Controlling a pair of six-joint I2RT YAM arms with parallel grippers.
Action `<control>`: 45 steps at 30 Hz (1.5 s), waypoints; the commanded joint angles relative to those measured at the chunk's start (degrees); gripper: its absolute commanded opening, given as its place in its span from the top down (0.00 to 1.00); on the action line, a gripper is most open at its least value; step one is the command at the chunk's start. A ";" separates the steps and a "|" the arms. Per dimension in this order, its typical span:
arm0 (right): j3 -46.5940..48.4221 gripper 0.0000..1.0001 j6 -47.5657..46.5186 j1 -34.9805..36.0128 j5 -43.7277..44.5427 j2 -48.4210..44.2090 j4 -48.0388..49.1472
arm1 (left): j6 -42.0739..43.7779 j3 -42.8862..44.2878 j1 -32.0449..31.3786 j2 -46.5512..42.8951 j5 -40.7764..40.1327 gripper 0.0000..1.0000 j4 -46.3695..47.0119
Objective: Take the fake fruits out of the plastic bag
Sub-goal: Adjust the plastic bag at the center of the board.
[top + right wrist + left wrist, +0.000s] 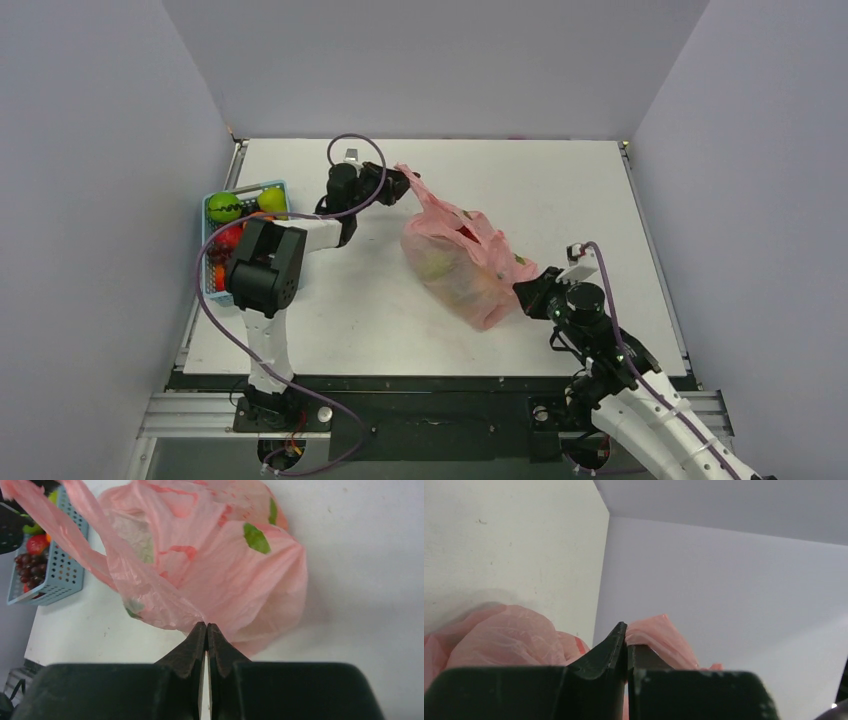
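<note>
**Claws pinching the plastic bag (465, 262)**

My left claw (398, 183) is clamped on its far handle, my right claw (522, 292) on its near corner. It stretches between them over the bench (560, 190), fake fruits (436, 266) inside.

Thin crinkly translucent plastic bag (465, 262), matt table (560, 190), perforated plastic basket (60, 567)
</note>
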 commanded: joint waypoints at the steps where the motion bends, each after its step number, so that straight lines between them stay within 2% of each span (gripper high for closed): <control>1: -1.89 1.00 10.80 0.22 7.90 -4.39 -12.01 | -5.59 1.66 0.30 0.24 3.38 1.00 10.83; 4: 0.83 1.00 9.49 0.20 6.53 -5.21 -16.96 | 2.49 1.31 -0.09 -3.46 3.69 1.00 4.76; 6: 4.99 0.94 7.37 0.26 6.34 -3.81 -20.53 | 7.46 -0.23 -0.40 -6.21 2.92 1.00 -1.35; 9: 13.95 0.73 5.42 0.28 9.09 -0.30 -26.05 | 11.94 -2.90 -1.32 -9.76 0.58 1.00 -4.89; 10: 15.65 0.60 5.29 0.24 9.56 1.71 -28.32 | 13.03 -4.53 -1.60 -11.34 -0.68 1.00 -5.14; 12: 20.51 0.41 5.26 0.27 10.34 5.00 -30.82 | 13.64 -6.41 -2.44 -12.95 -1.83 1.00 -4.82; 14: 25.51 0.32 5.47 0.30 10.70 8.72 -33.08 | 13.42 -7.82 -3.41 -14.03 -2.76 1.00 -3.82; 17: 33.18 0.27 4.39 0.46 7.82 13.53 -34.52 | 13.95 -7.99 -4.59 -14.77 -3.90 1.00 -4.56; 18: 36.21 0.18 3.18 0.81 7.47 16.18 -34.80 | 14.54 -7.45 -4.72 -14.85 -4.03 1.00 -5.78; 22: 44.33 0.14 1.26 4.01 10.15 23.01 -35.87 | 16.26 -5.40 -5.69 -14.88 -4.74 1.00 -8.86; 25: 48.12 0.14 1.01 7.14 9.99 28.42 -35.63 | 17.24 -3.94 -6.07 -14.63 -4.70 1.00 -10.63; 27: 50.82 0.14 -3.07 9.86 9.89 32.65 -34.38 | 17.31 -3.39 -6.04 -14.49 -4.62 1.00 -11.05; 30: 53.25 0.16 -16.22 13.25 9.57 39.55 -32.14 | 17.66 -2.81 -6.00 -14.52 -4.63 1.00 -11.43; 32: 53.06 0.17 -22.77 15.89 12.94 42.71 -29.44 | 17.70 -2.85 -6.12 -14.67 -4.66 1.00 -11.44; 34: 53.27 0.17 -26.98 17.19 12.40 45.95 -27.73 | 17.91 -2.85 -6.24 -14.87 -4.56 1.00 -11.38; 38: 53.23 0.19 -28.47 18.77 14.74 50.44 -24.67 | 18.63 -2.50 -6.10 -14.91 -3.78 1.00 -12.41; 40: 52.87 0.25 -28.21 19.27 16.82 51.35 -21.79 | 18.80 -2.28 -6.09 -14.80 -3.72 1.00 -12.41; 42: 53.30 0.38 -28.03 20.46 21.90 52.09 -20.83 | 18.88 -2.09 -6.09 -14.23 -3.72 1.00 -12.09; 43: 54.00 0.53 -28.10 21.65 23.52 52.40 -20.75 | 18.89 -1.93 -6.09 -14.04 -3.76 1.00 -11.97; 44: 54.35 0.63 -28.13 22.44 26.52 52.41 -20.78 | 18.70 -1.83 -6.04 -13.68 -3.83 1.00 -11.95; 45: 54.75 0.84 -28.30 23.95 27.76 51.82 -20.81 | 18.45 -1.93 -5.90 -13.51 -3.86 1.00 -11.52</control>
